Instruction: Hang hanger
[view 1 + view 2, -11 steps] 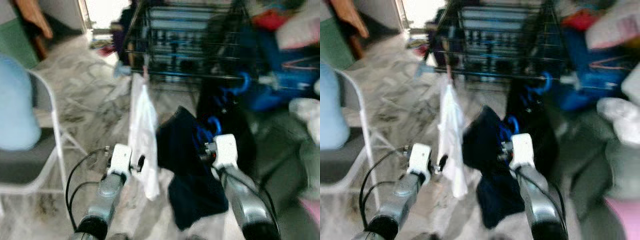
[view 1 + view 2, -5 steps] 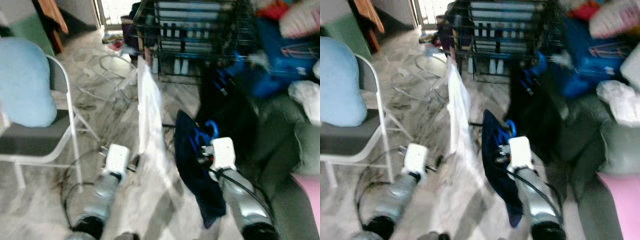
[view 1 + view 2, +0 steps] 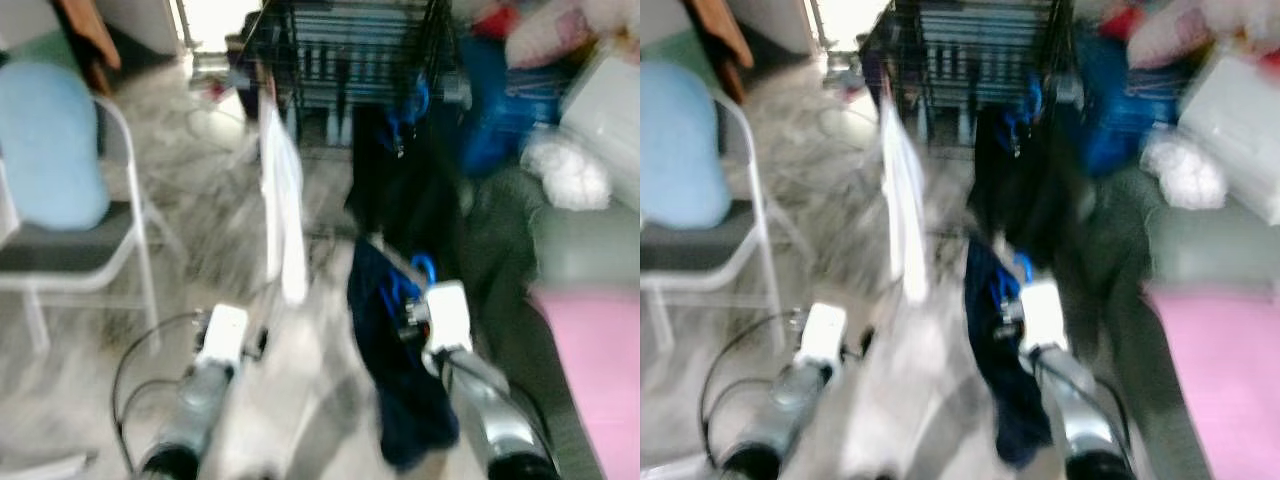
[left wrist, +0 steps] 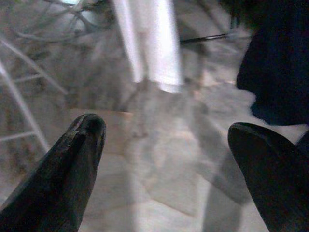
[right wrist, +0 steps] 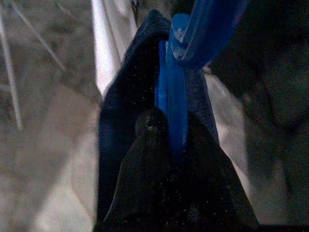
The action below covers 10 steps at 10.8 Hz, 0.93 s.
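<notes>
Blurred room with pale marbled stone floor, black wire drying rack at the far side, grey folding chair at the floor's left edge. Right gripper clamped on blue plastic hanger carrying dark navy garment; hanger upright, hook pointing up toward the rack. Left gripper spread wide, empty, above floor near white hanging cloth.

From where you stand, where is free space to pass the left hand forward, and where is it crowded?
The bare floor between the folding chair and the hanging white garment is free; the open left hand faces it. It is crowded to the right: the right hand grips a blue hanger with a dark garment, beside dark clothes on the rack.
</notes>
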{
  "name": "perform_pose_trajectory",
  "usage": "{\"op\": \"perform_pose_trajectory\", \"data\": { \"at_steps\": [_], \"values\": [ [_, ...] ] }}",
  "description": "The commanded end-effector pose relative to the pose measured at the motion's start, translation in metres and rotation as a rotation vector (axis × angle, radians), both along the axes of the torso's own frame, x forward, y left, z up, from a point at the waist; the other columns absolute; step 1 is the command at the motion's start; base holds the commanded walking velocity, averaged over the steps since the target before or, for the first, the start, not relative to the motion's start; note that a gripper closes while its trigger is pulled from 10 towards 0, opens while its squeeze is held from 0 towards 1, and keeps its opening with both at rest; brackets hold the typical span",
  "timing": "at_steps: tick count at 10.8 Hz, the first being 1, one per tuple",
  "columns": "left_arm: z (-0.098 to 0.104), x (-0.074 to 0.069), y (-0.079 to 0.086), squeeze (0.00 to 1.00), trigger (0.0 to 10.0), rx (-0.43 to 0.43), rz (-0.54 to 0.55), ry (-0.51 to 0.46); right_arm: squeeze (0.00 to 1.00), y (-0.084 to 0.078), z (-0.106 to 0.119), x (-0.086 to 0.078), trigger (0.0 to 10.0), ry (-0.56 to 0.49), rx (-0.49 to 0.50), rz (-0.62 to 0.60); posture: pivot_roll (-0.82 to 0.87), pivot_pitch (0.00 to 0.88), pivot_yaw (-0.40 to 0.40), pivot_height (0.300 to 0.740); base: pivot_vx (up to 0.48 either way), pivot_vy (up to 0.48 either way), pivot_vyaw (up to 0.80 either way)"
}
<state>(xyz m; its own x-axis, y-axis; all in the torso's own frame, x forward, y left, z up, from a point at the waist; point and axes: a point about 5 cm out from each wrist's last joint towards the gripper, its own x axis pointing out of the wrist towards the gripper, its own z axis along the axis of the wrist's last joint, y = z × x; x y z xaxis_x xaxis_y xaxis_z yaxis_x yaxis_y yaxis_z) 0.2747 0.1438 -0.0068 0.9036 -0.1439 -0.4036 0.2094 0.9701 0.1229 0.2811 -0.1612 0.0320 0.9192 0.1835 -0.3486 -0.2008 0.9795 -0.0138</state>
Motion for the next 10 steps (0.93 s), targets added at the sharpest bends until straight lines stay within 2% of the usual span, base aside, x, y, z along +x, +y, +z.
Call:
{"op": "perform_pose_trajectory", "data": {
  "at_steps": [1, 2, 3, 6, 7, 8, 9, 10],
  "values": [
    [0.003, 0.002, 0.005, 0.0, 10.0, 0.019, -0.011, -0.015, 0.0, 0.003, 0.005, 0.004, 10.0, -0.026, 0.013, -0.002, -0.14, 0.051, -0.01, 0.74, -0.364, 0.0, 0.0],
    [0.006, 0.003, 0.015, 0.0, 10.0, 0.045, 0.01, -0.039, 0.0, 0.012, -0.001, 0.002, 10.0, -0.005, 0.027, 0.023, -0.11, 0.033, -0.016, 0.74, 0.0, 0.0, 0.0],
    [0.007, 0.002, 0.032, 0.0, 10.0, 0.045, 0.112, -0.045, 0.0, 0.023, -0.005, 0.0, 10.0, 0.015, 0.06, 0.044, -0.06, 0.044, -0.011, 0.74, 0.0, 0.0, 0.0],
    [0.008, 0.001, 0.039, 0.0, 10.0, 0.08, 0.121, -0.06, 0.0, 0.037, -0.005, -0.001, 10.0, 0.008, 0.107, 0.101, -0.03, 0.058, -0.028, 0.74, 0.0, 0.0, 0.0],
    [0.018, 0.005, 0.05, 0.0, 10.0, 0.081, 0.203, -0.13, 0.0, 0.034, -0.001, 0.001, 10.0, -0.028, 0.097, 0.113, -0.03, 0.049, -0.027, 0.74, 0.0, 0.0, 0.0],
    [0.029, 0.01, 0.055, 0.0, 10.0, 0.117, 0.261, -0.209, 0.0, 0.025, 0.007, 0.007, 10.0, -0.072, 0.1, 0.075, -0.03, 0.049, -0.029, 0.74, 0.0, 0.0, 0.0],
    [0.033, 0.012, 0.055, 0.0, 10.0, 0.111, 0.281, -0.229, 0.0, 0.021, 0.014, 0.01, 10.0, -0.102, 0.1, 0.059, -0.04, 0.056, -0.025, 0.74, 0.0, 0.0, 0.0],
    [0.039, 0.013, 0.052, 0.0, 10.0, 0.095, 0.262, -0.252, 0.0, 0.023, 0.031, 0.016, 10.0, -0.173, 0.098, 0.064, -0.08, 0.067, -0.026, 0.74, 0.0, 0.0, 0.72]
  ]
}}
